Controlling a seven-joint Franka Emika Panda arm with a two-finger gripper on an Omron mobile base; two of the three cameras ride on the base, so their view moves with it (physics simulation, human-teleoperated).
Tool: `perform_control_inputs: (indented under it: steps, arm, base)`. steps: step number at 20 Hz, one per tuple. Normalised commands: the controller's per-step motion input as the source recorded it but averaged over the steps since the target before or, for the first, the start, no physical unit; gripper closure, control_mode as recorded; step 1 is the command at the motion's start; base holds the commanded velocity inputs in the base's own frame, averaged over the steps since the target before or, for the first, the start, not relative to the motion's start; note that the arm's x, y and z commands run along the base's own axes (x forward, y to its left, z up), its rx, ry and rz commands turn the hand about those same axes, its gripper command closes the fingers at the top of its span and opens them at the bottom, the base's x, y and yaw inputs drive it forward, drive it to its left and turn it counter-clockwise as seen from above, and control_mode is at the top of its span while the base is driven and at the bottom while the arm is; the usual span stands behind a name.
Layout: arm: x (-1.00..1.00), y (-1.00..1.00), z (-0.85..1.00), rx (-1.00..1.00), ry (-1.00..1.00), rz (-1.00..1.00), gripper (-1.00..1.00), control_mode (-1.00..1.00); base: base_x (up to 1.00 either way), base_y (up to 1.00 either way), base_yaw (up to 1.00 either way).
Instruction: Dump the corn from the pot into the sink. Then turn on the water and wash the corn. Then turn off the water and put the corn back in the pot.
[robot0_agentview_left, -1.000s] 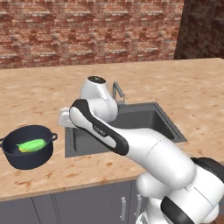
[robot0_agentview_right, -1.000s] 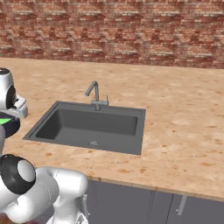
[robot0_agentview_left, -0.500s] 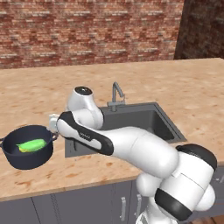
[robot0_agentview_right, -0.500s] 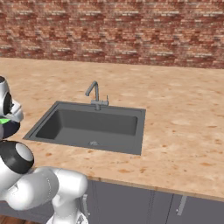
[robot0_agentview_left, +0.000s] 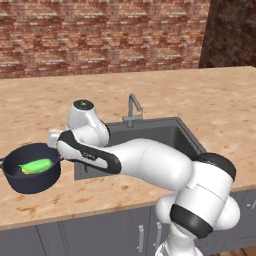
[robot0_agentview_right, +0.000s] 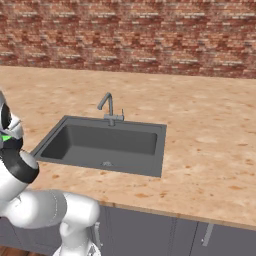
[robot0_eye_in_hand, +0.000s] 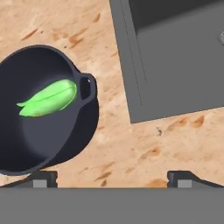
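Note:
The dark pot (robot0_agentview_left: 27, 179) stands on the counter left of the sink (robot0_agentview_left: 159, 140), with the green corn (robot0_agentview_left: 36, 166) lying inside it. In the hand view the corn (robot0_eye_in_hand: 49, 99) rests across the pot (robot0_eye_in_hand: 41, 144), whose right loop handle (robot0_eye_in_hand: 87, 88) points toward the sink (robot0_eye_in_hand: 175, 57). My gripper (robot0_agentview_left: 55, 142) hovers above the counter just right of the pot, by that handle. It is open, with its fingertips (robot0_eye_in_hand: 43, 177) wide apart and nothing between them. In the right base view a sliver of green corn (robot0_agentview_right: 6, 137) peeks from behind my arm.
A slim grey faucet (robot0_agentview_left: 132, 107) rises at the sink's back edge, also seen as the faucet (robot0_agentview_right: 108, 106) in the right base view. A brick wall runs behind the wooden counter (robot0_agentview_left: 210, 100). My arm stretches over the sink's left part.
The arm has swung left from above the sink's left edge toward the pot, bringing the hand down beside the pot's right handle. Pot and corn have stayed put.

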Motion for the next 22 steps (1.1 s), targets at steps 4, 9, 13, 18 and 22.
perform_control_inputs:
  steps: [4,9,13,18,22]
  arm:
    - [0.29,0.04,-0.29,-0.10,0.00,-0.15,-1.00,-1.00]
    - [0.37,0.09,-0.22,-0.04,0.00,-0.09,-1.00,-1.00]
    - [0.37,0.16,-0.10,0.00,0.00,-0.01,-1.00,-1.00]
    - [0.32,0.17,-0.17,0.00,0.01,0.00,-1.00,-1.00]
    - [0.18,0.20,-0.21,0.00,0.02,0.00,-1.00,-1.00]
  base:
    - [0.00,0.00,0.00]
    - [0.00,0.00,0.00]
    - [0.00,0.00,0.00]
    - [0.00,0.00,0.00]
    - [0.00,0.00,0.00]
